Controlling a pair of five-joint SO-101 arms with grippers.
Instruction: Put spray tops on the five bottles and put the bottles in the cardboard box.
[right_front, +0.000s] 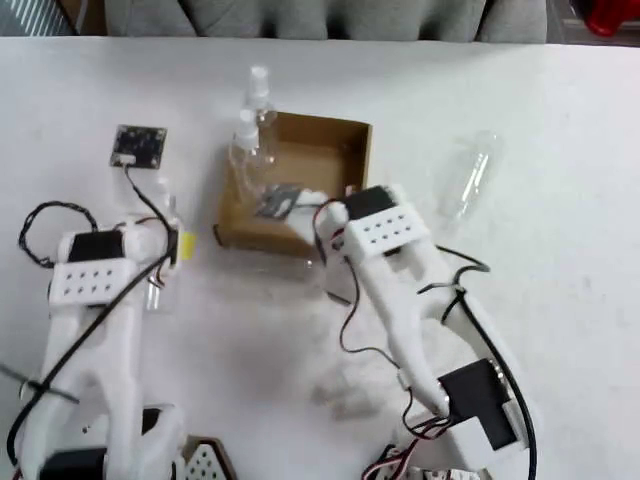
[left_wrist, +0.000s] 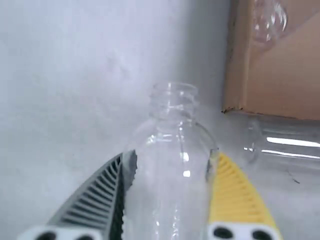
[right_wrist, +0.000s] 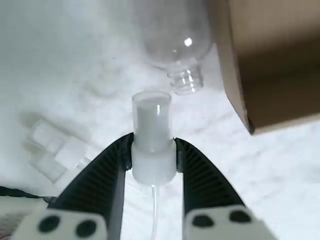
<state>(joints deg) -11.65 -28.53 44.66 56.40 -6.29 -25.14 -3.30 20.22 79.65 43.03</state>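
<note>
Two risks are judged from this point. At the left, a clear plastic bottle (left_wrist: 173, 115) with an open threaded neck is clasped by the left pincer (left_wrist: 171, 164), near the brown cardboard box (right_front: 322, 150); being smooth, it may be spun or tipped if pressed off-centre. To the right, a white plastic spray top (right_wrist: 152, 130) with a thin dip tube is gripped by the right pincer (right_wrist: 154, 147); the tube may be bent against the rim if the neck is missed. Further right, a second clear bottle (right_front: 470, 180) is seen lying on the white table (right_front: 560, 300).

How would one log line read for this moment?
left gripper: shut on uncapped bottle | right gripper: shut on spray top | step: top not yet on
</note>
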